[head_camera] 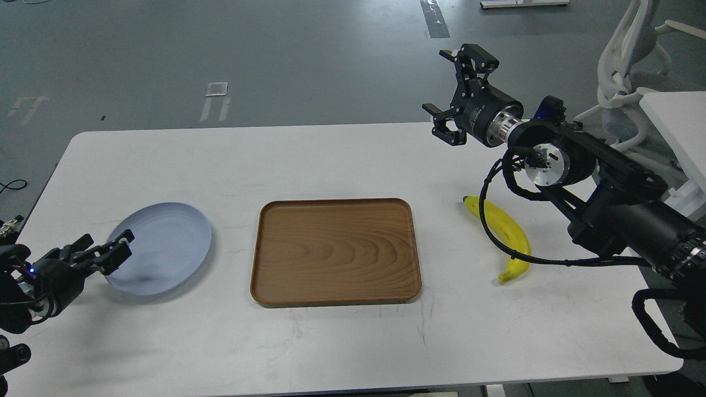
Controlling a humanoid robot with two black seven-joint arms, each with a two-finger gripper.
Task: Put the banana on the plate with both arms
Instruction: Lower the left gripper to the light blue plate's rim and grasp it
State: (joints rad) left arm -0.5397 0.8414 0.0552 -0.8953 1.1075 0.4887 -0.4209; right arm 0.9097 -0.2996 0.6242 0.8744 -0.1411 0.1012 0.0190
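The yellow banana [510, 231] lies on the white table right of the tray, with a black cable of my right arm crossing over it. The pale blue-grey plate [165, 248] lies on the table's left side. My left gripper [105, 251] is low at the plate's near left edge, open and empty; whether it touches the rim I cannot tell. My right gripper [453, 91] is raised above the table's far edge, well behind the banana, open and empty.
A brown wooden tray [335, 251] lies in the middle of the white table [342, 160], between plate and banana. A white chair [623, 60] and a second white table [675, 118] stand at the right.
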